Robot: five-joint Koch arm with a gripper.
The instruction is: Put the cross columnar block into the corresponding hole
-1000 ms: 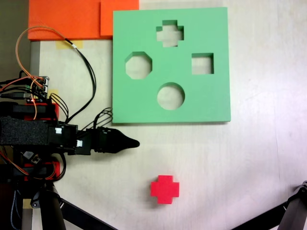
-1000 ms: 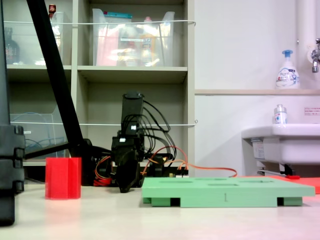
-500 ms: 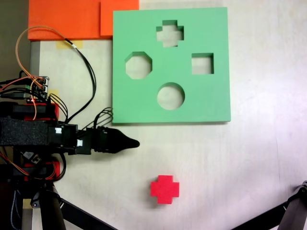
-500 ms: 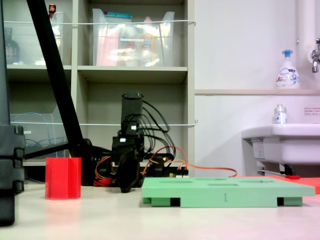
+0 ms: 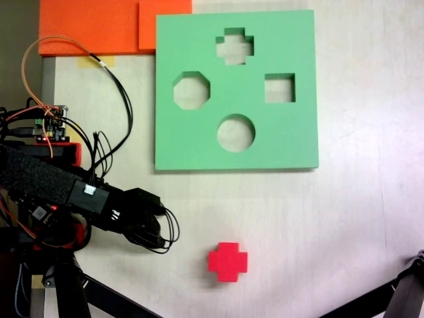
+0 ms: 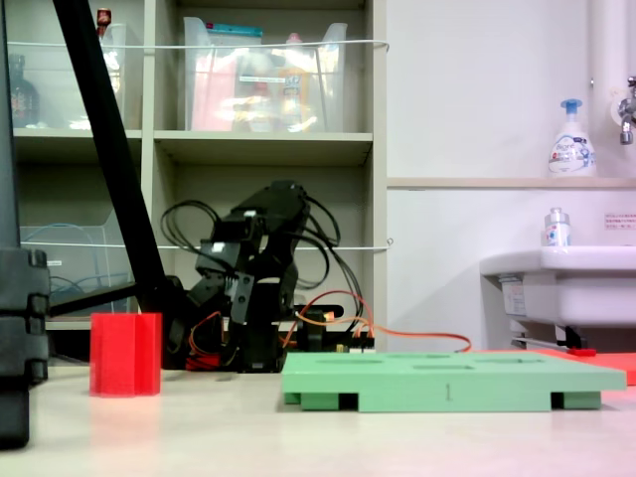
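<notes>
While claw [image 5: 159,222] spread is partial and it grips nothing: cross columnar block [image 5: 227,262], upright on table [image 5: 358,218], lies just right of and below the claw; corresponding hole [image 5: 234,46] well apart.

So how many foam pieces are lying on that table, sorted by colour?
Red: 1, the cross columnar block.
Green: 1, the square board with four cutouts, the plus-shaped hole among them.
Orange: 2, overlapping sheets at the top-left corner in the fixed view from above.
Total: 4 foam pieces.
</notes>
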